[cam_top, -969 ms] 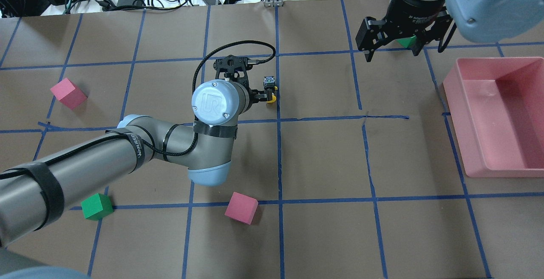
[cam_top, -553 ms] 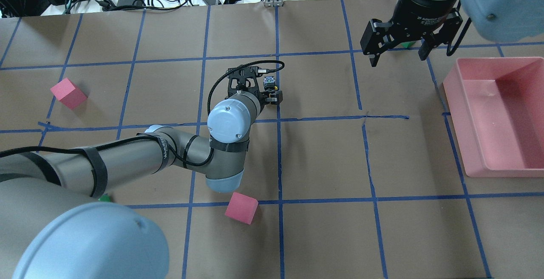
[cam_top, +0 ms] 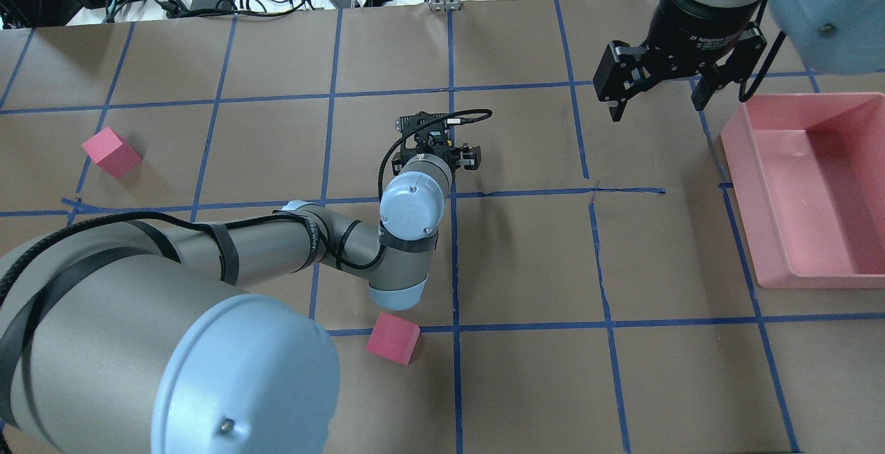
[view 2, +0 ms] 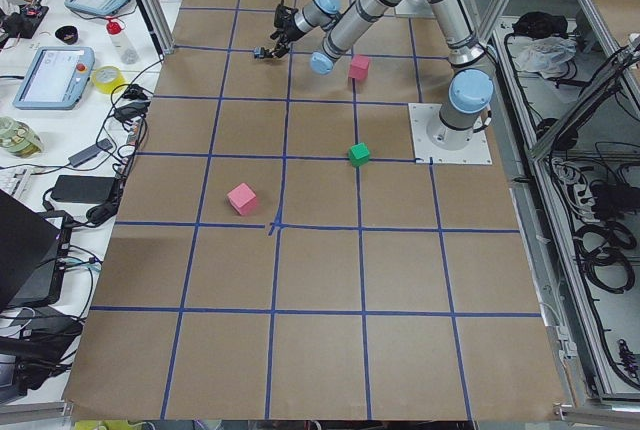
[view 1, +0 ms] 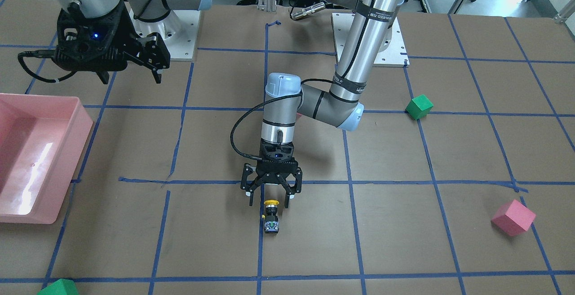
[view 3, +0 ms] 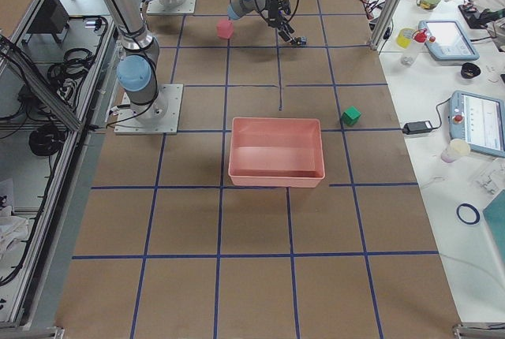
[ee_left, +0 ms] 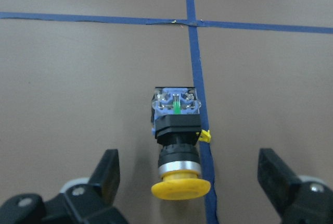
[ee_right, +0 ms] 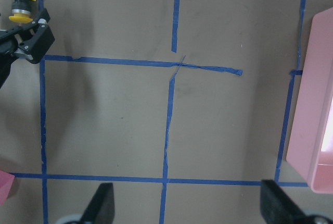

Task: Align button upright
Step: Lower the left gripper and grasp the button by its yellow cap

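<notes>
Over the last second the left arm swings its wrist from about 9 o'clock of the button (ee_left: 178, 146) round to about 6 o'clock in the overhead view. This brings the left claw (view 1: 269, 201) directly over the part. The button itself is not yet upright. It lies on its side on the desk (cam_top: 525, 260), near the middle, against a blue tape line (ee_left: 196, 83). In the left wrist view its yellow cap points to 6 o'clock and its contact block to 12 o'clock. This looks like lining up for a fresh grasp. The left claw is spread wide, with a finger well clear on either side of the cap, touching and holding nothing. The right claw (cam_top: 657, 105) has drifted toward the pink bin (cam_top: 743, 164); it too is spread and empty.
</notes>
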You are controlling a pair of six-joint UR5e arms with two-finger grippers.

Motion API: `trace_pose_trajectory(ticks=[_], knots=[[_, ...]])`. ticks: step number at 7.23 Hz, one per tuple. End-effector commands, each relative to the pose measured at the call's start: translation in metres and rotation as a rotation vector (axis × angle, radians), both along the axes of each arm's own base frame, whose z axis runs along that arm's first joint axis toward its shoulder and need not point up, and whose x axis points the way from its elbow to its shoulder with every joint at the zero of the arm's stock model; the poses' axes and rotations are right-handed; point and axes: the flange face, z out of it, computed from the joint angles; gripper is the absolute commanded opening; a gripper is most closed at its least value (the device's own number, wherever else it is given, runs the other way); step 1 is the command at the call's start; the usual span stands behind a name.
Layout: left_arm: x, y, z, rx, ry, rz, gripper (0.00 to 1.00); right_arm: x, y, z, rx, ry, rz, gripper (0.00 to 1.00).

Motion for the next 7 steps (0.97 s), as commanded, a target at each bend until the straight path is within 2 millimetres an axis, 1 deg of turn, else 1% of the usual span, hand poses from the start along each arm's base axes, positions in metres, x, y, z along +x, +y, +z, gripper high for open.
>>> trace_pose_trajectory(ticks=[1, 2, 4, 5, 6, 7], knots=[[-0.003, -0.001, -0.001, -0.01, -0.042, -0.04, 0.94, 0.0, 0.001, 0.001, 0.003, 0.001, 0.0, 1.0], [-0.004, -0.005, 0.002, -0.017, -0.035, -0.042, 0.91, 0.0, 0.001, 0.0, 0.006, 0.001, 0.0, 1.0], [0.0, -0.004, -0.011, 0.005, -0.041, -0.039, 0.9, 0.0, 0.002, -0.004, 0.012, 0.006, 0.001, 1.0], [0.002, -0.001, -0.016, 0.019, -0.047, -0.037, 0.9, 0.0, 0.002, -0.002, 0.011, 0.008, 0.001, 1.0], [0.003, -0.001, -0.018, 0.022, -0.054, -0.037, 0.9, 0.0, 0.002, -0.004, 0.012, 0.006, -0.007, 1.0], [0.003, -0.001, -0.019, 0.022, -0.058, -0.033, 0.74, 0.0, 0.002, -0.004, 0.013, 0.008, -0.007, 1.0]])
